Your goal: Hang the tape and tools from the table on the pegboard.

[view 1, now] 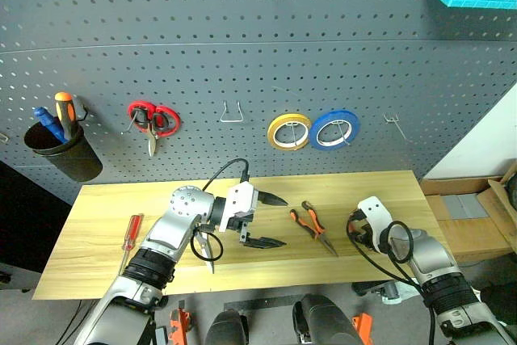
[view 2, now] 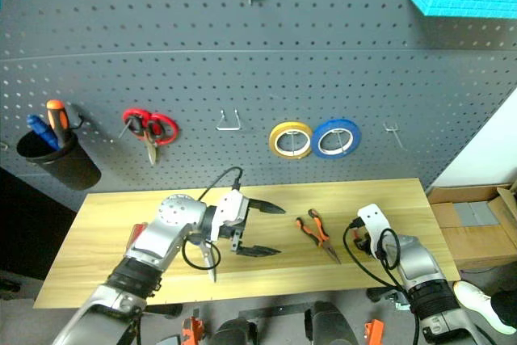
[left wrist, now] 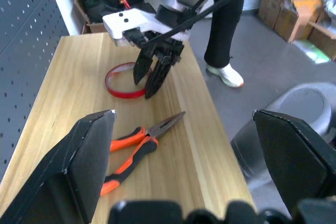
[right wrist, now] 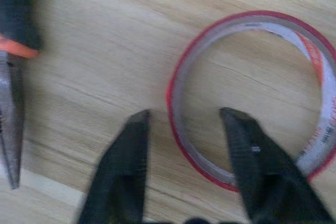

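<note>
A: The table [view 1: 105,224]? Light planked wood, matt, smooth-grained.
B: And the pliers [view 1: 313,229]?
A: Dull metal nose, rubbery orange-and-black grips. The tape [right wrist: 252,98] looks glossy plastic.

No text or labels can be read.

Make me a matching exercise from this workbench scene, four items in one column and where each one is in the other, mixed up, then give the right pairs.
Things:
1. red tape ring
2. pliers
3. screwdriver
4. red-handled scissors

Places:
A. hanging on the pegboard
B. on the table, near its left end
C. straddled by the right gripper, one finger inside, one outside
D. on the table, between the two grippers

Pairs: 1-C, 2-D, 3-B, 4-A
</note>
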Tool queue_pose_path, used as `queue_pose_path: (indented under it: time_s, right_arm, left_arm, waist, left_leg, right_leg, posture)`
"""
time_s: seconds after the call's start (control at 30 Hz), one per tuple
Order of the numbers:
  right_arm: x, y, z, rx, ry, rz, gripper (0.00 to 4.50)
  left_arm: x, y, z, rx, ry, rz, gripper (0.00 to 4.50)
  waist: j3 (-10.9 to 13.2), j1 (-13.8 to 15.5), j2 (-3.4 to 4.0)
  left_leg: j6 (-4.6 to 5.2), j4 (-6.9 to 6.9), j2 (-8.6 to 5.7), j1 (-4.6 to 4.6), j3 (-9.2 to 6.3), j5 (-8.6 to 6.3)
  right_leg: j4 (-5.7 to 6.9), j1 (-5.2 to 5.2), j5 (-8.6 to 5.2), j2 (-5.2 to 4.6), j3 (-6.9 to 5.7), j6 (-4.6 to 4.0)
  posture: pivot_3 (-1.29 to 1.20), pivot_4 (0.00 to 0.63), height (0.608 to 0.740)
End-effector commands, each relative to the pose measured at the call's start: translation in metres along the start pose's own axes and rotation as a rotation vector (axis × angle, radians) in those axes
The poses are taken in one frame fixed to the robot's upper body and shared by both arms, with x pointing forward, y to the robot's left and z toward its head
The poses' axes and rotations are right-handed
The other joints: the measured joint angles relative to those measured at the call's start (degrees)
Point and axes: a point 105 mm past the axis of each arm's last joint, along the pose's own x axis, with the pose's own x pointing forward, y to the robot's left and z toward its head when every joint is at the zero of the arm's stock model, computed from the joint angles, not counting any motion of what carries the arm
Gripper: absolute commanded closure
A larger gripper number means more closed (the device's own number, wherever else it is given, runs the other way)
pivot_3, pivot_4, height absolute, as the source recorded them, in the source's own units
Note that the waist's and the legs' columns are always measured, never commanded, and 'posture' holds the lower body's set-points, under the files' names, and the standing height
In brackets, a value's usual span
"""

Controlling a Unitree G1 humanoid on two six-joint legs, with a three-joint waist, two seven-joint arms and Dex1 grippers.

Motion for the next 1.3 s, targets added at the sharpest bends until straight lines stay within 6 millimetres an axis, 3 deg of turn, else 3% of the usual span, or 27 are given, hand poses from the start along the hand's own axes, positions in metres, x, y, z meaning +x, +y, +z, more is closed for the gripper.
queue_pose_path:
  time_s: [0.03, 0.13, 0.2, 0.3, 0.47, 0.77, 0.9, 1.07, 1.2, 1.3]
  right_arm:
    - [-0.001, 0.000, -0.002, -0.085, 0.006, -0.018, 3.71]
    - [-0.002, 0.006, -0.002, -0.090, -0.003, -0.005, 4.47]
    - [-0.005, 0.006, -0.003, -0.067, -0.018, -0.016, 4.47]
    - [-0.019, -0.002, 0.001, -0.081, -0.071, -0.085, 4.47]
    - [-0.062, -0.004, 0.027, -0.156, -0.249, -0.239, 4.47]
    - [-0.134, 0.006, 0.078, -0.293, -0.578, -0.541, 4.47]
    - [-0.158, -0.005, 0.108, -0.347, -0.703, -0.654, 4.47]
    - [-0.171, -0.026, 0.133, -0.363, -0.777, -0.698, 4.47]
    - [-0.165, -0.050, 0.138, -0.297, -0.780, -0.673, 4.47]
    - [-0.161, -0.056, 0.140, -0.239, -0.812, -0.618, 4.47]
  left_arm:
    - [-0.022, 0.017, 0.003, 0.053, 0.023, 0.090, 0.00]
    - [-0.030, 0.020, 0.001, 0.045, 0.026, 0.123, 0.00]
    - [-0.026, 0.026, 0.018, -0.007, -0.055, 0.155, 0.00]
    - [-0.011, 0.016, 0.046, 0.025, -0.112, 0.056, 0.00]
    - [-0.008, 0.000, 0.042, 0.025, -0.055, -0.038, 0.00]
    - [-0.005, 0.000, 0.044, 0.021, -0.072, -0.036, 0.00]
    - [-0.003, 0.002, 0.048, 0.026, -0.084, -0.041, 0.00]
    - [-0.003, 0.002, 0.048, 0.028, -0.084, -0.049, 0.00]
    - [-0.004, 0.001, 0.047, 0.027, -0.079, -0.046, 0.00]
    - [-0.006, 0.002, 0.046, 0.025, -0.074, -0.037, 0.00]
  waist:
    - [0.0, 0.0, 0.00]
    - [0.0, 0.0, 0.01]
    - [0.0, 0.1, 0.01]
    - [0.0, 0.5, 0.01]
    - [0.1, 0.0, 0.16]
    - [0.8, -0.3, 0.16]
    - [1.3, -0.3, -0.02]
    - [1.5, -0.2, -0.05]
    - [1.6, -0.1, -0.06]
    - [1.6, 0.0, -0.02]
  left_leg:
    - [0.00, 0.02, 0.00, -0.01, 0.00, 0.00]
    - [0.05, 0.25, 0.01, -0.01, -0.09, -0.03]
    - [0.25, 0.51, 0.04, -0.10, -0.12, -0.15]
    - [0.26, 0.60, 0.05, -0.23, -0.20, -0.15]
    - [0.30, 0.61, -0.05, -0.21, -0.17, -0.18]
    - [0.28, 0.60, 0.01, -0.11, -0.10, -0.16]
    - [0.28, 0.63, -0.04, -0.11, -0.04, -0.16]
    - [0.29, 0.67, -0.06, -0.17, -0.04, -0.17]
    - [0.32, 0.62, -0.06, -0.20, -0.02, -0.19]
    - [0.34, 0.60, -0.05, -0.21, -0.01, -0.19]
  right_leg:
    - [0.00, 0.00, 0.00, 0.00, 0.00, 0.01]
    - [0.01, 0.00, 0.02, -0.01, -0.08, 0.04]
    - [0.02, 0.00, 0.05, -0.02, -0.10, 0.08]
    - [0.00, 0.00, 0.11, -0.07, -0.12, 0.21]
    - [-0.07, 0.00, 0.13, -0.18, 0.15, 0.47]
    - [-0.01, -0.02, 0.03, 0.08, 0.06, 0.68]
    - [-0.04, -0.02, 0.03, 0.07, 0.15, 0.68]
    - [-0.10, -0.03, 0.04, 0.03, 0.22, 0.71]
    - [-0.12, -0.04, 0.19, 0.02, 0.17, 0.43]
    - [-0.12, -0.04, 0.20, 0.01, 0.15, 0.41]
  posture:
    - [-0.14, 0.166, 0.740]
    - [-0.14, 0.162, 0.740]
    - [-0.13, 0.161, 0.740]
    - [-0.13, 0.163, 0.740]
    - [-0.16, 0.179, 0.740]
    - [-0.17, 0.191, 0.740]
    - [-0.17, 0.198, 0.740]
    - [-0.17, 0.200, 0.740]
    - [-0.16, 0.198, 0.740]
    - [-0.15, 0.197, 0.740]
